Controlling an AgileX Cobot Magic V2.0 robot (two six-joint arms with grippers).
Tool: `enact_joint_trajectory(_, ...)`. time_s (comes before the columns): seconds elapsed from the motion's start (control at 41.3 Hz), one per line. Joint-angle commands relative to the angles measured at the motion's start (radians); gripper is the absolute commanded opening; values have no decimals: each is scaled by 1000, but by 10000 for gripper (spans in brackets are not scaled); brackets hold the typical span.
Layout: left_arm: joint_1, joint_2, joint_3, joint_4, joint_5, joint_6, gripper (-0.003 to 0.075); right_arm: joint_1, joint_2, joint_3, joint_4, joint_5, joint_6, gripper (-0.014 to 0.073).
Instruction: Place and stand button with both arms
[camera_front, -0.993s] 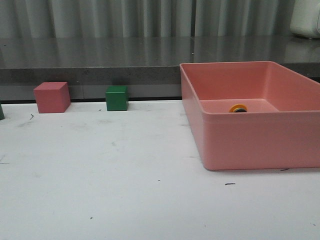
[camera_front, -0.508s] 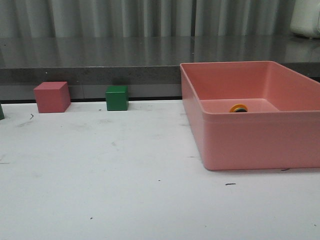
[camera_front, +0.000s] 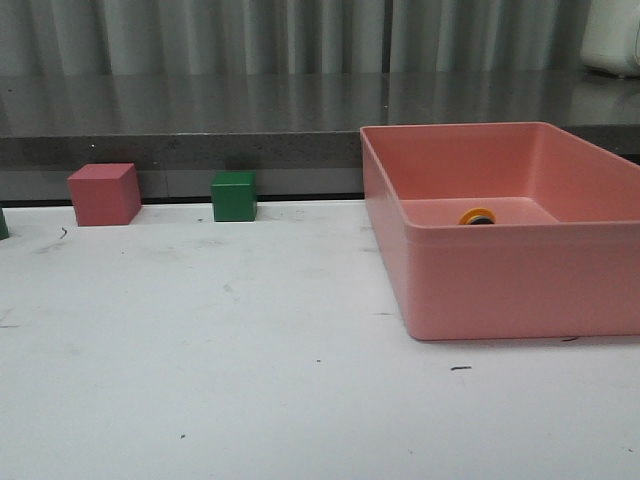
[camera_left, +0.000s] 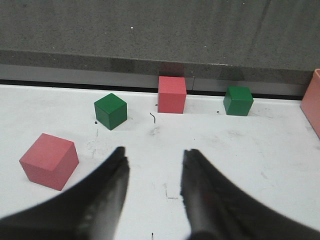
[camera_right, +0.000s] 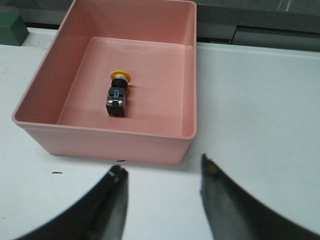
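Observation:
The button (camera_right: 117, 93) lies on its side inside the pink bin (camera_right: 100, 137), yellow cap toward the bin's far wall, black body and blue-clear base behind it. In the front view only its yellow cap (camera_front: 477, 216) and a bit of its black body show over the bin's front wall (camera_front: 520, 280). My right gripper (camera_right: 162, 167) is open and empty above the white table, short of the bin's near wall. My left gripper (camera_left: 154, 156) is open and empty above the table, short of the cubes. Neither arm shows in the front view.
A pink cube (camera_front: 103, 194) and a green cube (camera_front: 234, 196) stand by the table's back edge. The left wrist view shows two pink cubes (camera_left: 171, 94) (camera_left: 49, 161) and two green cubes (camera_left: 110, 111) (camera_left: 238, 100). A dark ledge (camera_front: 200, 130) runs behind the table.

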Motion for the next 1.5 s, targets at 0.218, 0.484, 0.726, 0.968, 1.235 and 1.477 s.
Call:
enact_joint_trajectory(0.218, -56, 13, -54, -16, -42, 1, 512, -6, 46, -71, 0, -44, -7, 601)
enact_joint_trajectory(0.484, -217, 13, -112, -62, 2, 72, 512, 35, 264, -247, 53, 65, -44, 601)
enact_joint_trajectory(0.726, -285, 13, -112, -62, 6, 72, 512, 149, 517, -399, 53, 118, -44, 597)
enact_joint_trajectory(0.968, -285, 13, -112, -60, 6, 72, 512, 172, 807, -595, 53, 242, -30, 519)
enact_joint_trajectory(1.235, -285, 13, -112, -60, 6, 72, 512, 172, 1106, -797, 36, 311, 37, 519)
enact_joint_trajectory(1.477, -285, 13, -112, -58, 6, 72, 512, 171, 1283, -900, -24, 289, 161, 519)
